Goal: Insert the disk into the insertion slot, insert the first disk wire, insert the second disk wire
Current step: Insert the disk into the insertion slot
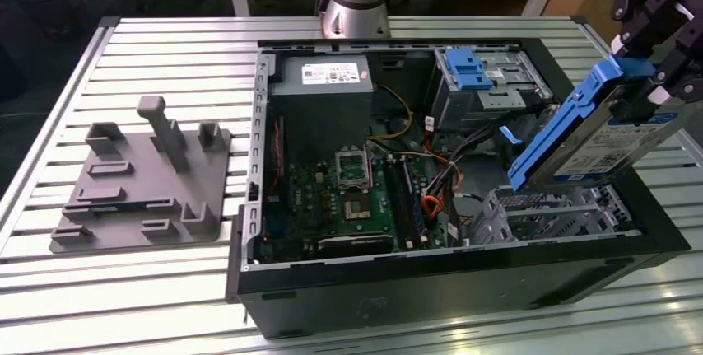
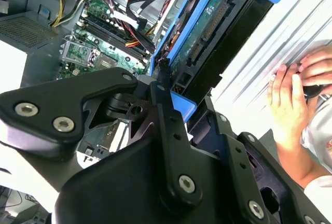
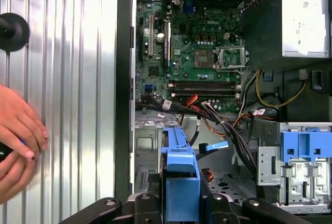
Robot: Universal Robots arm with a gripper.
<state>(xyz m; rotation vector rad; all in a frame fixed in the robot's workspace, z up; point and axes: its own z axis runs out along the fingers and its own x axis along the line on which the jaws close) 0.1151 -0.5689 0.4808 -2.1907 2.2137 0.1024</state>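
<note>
End effector (image 2: 174, 97) tight around tilted disk (image 1: 598, 137), contact half-hidden, above the insertion slot (image 1: 549, 211).

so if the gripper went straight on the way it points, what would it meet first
Likely the insertion slot: the gripper holds the disk tilted above it, though depth is unclear.

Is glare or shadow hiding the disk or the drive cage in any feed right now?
Exterior view: the disk and the insertion slot are evenly lit, the case floor beside them is shadowed. Second wrist view: the table glares white behind the disk, whose underside is readable. First wrist view: the motherboard is evenly lit.
</note>
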